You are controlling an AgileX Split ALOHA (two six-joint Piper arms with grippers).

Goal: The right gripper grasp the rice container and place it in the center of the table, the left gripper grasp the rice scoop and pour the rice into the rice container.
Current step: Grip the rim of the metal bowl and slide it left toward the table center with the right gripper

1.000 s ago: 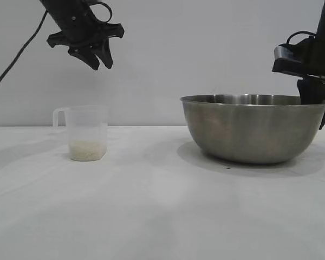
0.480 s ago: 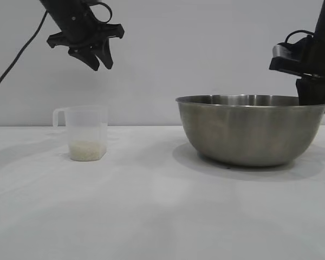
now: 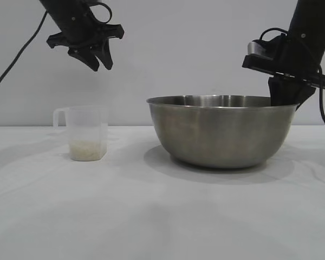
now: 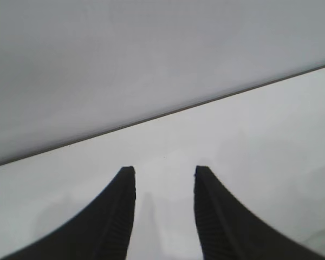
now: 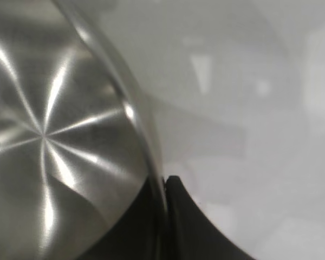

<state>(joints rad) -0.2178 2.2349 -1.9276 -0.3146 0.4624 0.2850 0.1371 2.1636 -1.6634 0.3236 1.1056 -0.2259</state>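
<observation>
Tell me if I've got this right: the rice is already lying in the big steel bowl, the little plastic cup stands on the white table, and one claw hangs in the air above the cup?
Not quite. The rice is in the little plastic cup, not the steel bowl; the right wrist view shows the bowl's inside bare. As the exterior view shows, the cup does stand on the white table, with the left gripper hanging above it.

A wide bare stretch of desk (image 3: pixel 151 216) is left open in front of the rice scoop (image 3: pixel 87 132) and the rice container (image 3: pixel 221 130), and a clear gap is kept between the two. The right half of the desk is largely blocked by the rice container, whose right rim is straddled by the right claw (image 3: pixel 284 96). Free air is found above the rice scoop, beneath the raised left claw (image 3: pixel 92 57).
</observation>
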